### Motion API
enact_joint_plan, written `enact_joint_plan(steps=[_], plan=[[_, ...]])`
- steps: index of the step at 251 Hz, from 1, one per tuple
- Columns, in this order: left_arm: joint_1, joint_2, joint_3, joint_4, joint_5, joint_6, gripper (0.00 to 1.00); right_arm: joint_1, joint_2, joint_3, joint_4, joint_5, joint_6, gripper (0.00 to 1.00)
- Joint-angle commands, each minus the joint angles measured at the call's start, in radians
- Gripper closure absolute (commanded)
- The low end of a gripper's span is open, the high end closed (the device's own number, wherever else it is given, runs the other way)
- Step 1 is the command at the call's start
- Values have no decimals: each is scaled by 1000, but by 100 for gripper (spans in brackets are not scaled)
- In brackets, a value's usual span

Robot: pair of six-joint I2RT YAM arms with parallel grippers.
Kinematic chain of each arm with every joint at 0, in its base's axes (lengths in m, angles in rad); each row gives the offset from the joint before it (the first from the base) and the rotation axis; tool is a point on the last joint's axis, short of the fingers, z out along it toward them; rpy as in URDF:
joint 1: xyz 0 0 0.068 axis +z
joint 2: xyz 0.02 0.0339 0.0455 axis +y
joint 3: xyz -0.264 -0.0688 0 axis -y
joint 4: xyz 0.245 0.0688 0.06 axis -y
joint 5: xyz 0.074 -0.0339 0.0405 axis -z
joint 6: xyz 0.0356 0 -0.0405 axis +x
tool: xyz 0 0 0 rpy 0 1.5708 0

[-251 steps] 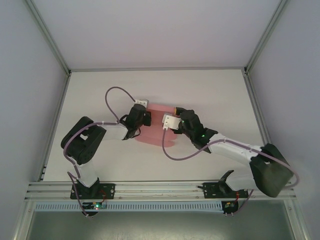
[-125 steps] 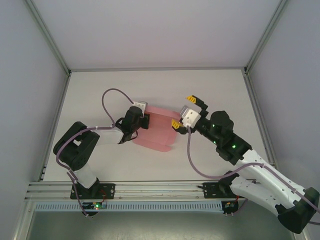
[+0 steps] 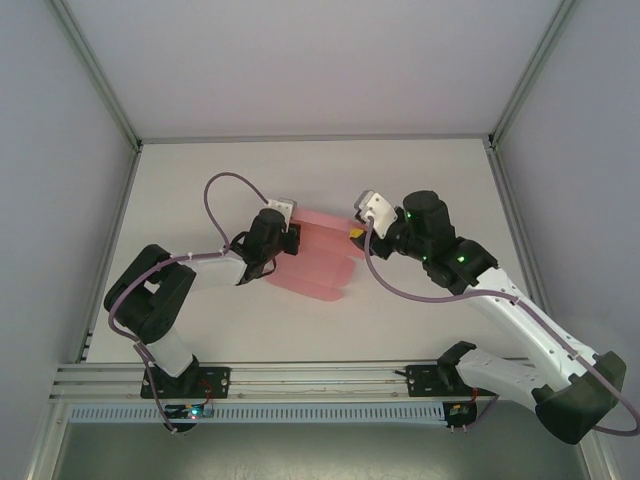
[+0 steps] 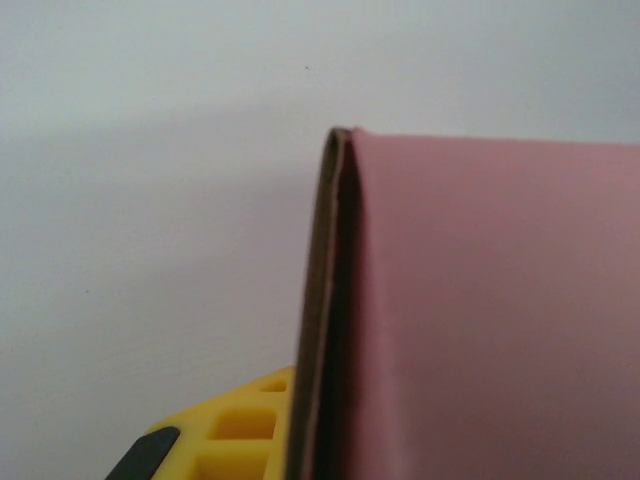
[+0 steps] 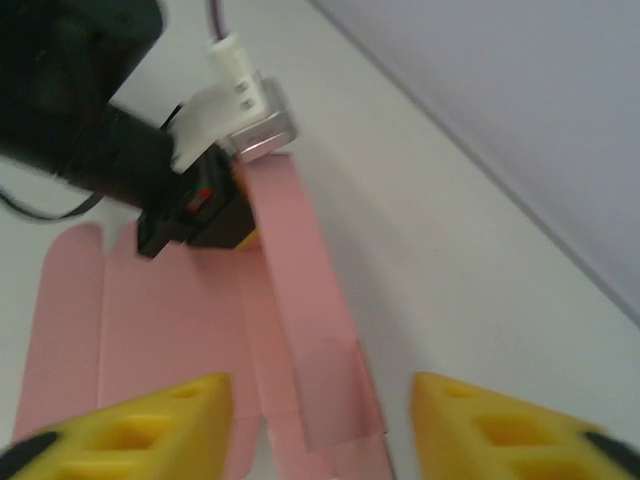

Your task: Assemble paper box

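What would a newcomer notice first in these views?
The pink paper box, a mostly flat die-cut sheet, lies mid-table. The left tool pinches its left edge, with one panel folded up beside the yellow finger. The right tool hangs half open above the sheet's right side.

This is a robotics lab test cell. A bare white table (image 3: 200, 180) is boxed in by plain pale panels (image 3: 300, 60) on aluminium profile posts (image 3: 95, 75). A cabled left arm (image 3: 160, 290) and right arm (image 3: 520, 310) are bolted to a slotted metal rail (image 3: 320, 380).
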Motion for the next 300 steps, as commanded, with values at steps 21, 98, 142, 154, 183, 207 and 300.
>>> enact_joint_plan(steps=[21,98,142,154,183,207,300], plan=[[-4,-14,24,-12,30,3,100,10,62,27,-102,23,63,73],[-3,-43,14,-12,80,-10,100,6,166,44,-73,144,92,85],[-4,-59,7,-15,87,-29,100,6,220,51,-85,98,89,90],[-5,-63,9,-18,90,-38,100,8,230,41,-72,70,92,90],[-3,-67,23,-35,93,-62,100,31,246,17,-6,58,103,90],[-4,-66,24,-26,108,-78,100,50,247,-18,109,99,130,90],[-41,-45,33,-19,96,-107,100,123,251,-182,676,323,371,88]])
